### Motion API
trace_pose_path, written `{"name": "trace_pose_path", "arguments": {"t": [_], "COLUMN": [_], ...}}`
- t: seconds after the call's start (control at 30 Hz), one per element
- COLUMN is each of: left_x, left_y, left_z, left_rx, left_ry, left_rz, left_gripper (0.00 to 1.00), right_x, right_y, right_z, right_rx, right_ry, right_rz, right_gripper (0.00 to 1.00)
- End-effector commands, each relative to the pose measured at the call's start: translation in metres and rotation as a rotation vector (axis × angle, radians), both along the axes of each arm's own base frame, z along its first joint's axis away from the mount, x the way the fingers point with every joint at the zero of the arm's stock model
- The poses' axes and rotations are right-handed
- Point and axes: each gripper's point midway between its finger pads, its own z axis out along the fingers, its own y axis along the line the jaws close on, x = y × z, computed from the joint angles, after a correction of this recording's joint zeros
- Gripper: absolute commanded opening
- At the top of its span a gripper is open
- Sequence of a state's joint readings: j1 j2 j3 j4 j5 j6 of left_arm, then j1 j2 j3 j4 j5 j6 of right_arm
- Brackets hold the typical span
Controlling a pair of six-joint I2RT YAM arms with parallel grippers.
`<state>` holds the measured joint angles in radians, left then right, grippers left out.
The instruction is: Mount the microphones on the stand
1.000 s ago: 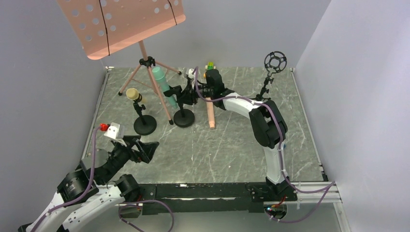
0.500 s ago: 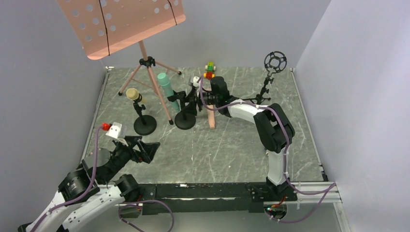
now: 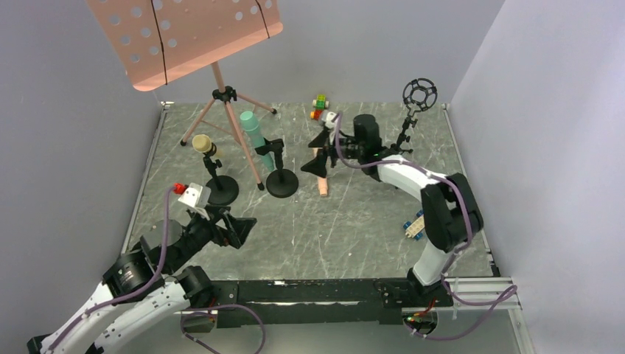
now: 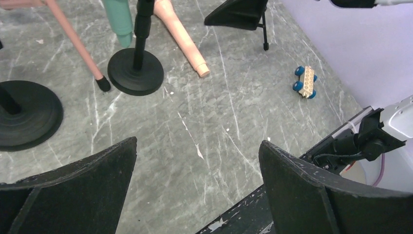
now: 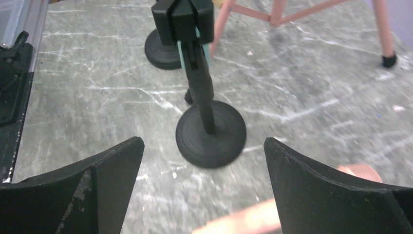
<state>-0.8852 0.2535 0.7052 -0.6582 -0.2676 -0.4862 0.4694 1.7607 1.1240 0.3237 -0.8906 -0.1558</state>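
Observation:
The teal-green microphone point(image 3: 254, 136) sits tilted in the clip of a black stand point(image 3: 281, 182); it also shows in the left wrist view point(image 4: 118, 19). The pale yellow microphone point(image 3: 204, 144) sits on a second black stand point(image 3: 220, 190). The salmon pink microphone point(image 3: 321, 183) lies on the table, also seen in the left wrist view point(image 4: 182, 36), partly under my right gripper point(image 3: 318, 156). The right gripper point(image 5: 202, 146) is open and empty just above it, facing the teal microphone's stand point(image 5: 210, 132). My left gripper point(image 3: 239, 227) is open and empty at the front left point(image 4: 197, 161).
A third stand with a round shock mount point(image 3: 419, 94) is at the back right. A pink music stand point(image 3: 184, 33) on a tripod is at the back left. One toy car point(image 3: 319, 107) is at the back, another point(image 3: 413, 225) at the right.
My right gripper has drawn back to the right from the teal microphone's stand and now hangs over the pink microphone. My left gripper has moved a little forward and right.

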Motion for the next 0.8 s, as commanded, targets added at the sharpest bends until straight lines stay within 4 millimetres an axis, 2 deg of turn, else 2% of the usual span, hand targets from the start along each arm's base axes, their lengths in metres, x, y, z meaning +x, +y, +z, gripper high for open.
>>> {"name": "trace_pose_path", "arguments": {"t": [0.0,0.13,0.3,0.47,0.6,0.77], "left_x": [0.007,0.014,0.019,0.022,0.025,0.026], "left_y": [-0.021,-0.037,-0.055,-0.055,-0.051,-0.056], "left_z": [0.014,0.013,0.014,0.019,0.024,0.019], "left_rx": [-0.028,-0.022,-0.043,-0.03,-0.01,-0.002], "left_ry": [-0.062,-0.078,-0.085,-0.107,-0.129,-0.127], "left_rz": [-0.062,-0.097,-0.134,-0.132,-0.113,-0.131], "left_gripper": [0.99,0.99,0.99,0.99,0.99,0.99], "right_x": [-0.017,-0.038,-0.062,-0.098,-0.102,-0.098], "right_y": [-0.036,-0.064,-0.103,-0.138,-0.168,-0.197], "right_z": [0.007,0.005,0.025,0.036,0.044,0.04], "right_rx": [-0.069,-0.202,-0.253,-0.313,-0.311,-0.287], "right_ry": [-0.02,-0.044,-0.149,-0.189,-0.224,-0.163], "right_rz": [-0.011,-0.048,-0.099,-0.051,-0.165,-0.298], "right_gripper": [1.0,1.0,1.0,1.0,1.0,1.0]}}
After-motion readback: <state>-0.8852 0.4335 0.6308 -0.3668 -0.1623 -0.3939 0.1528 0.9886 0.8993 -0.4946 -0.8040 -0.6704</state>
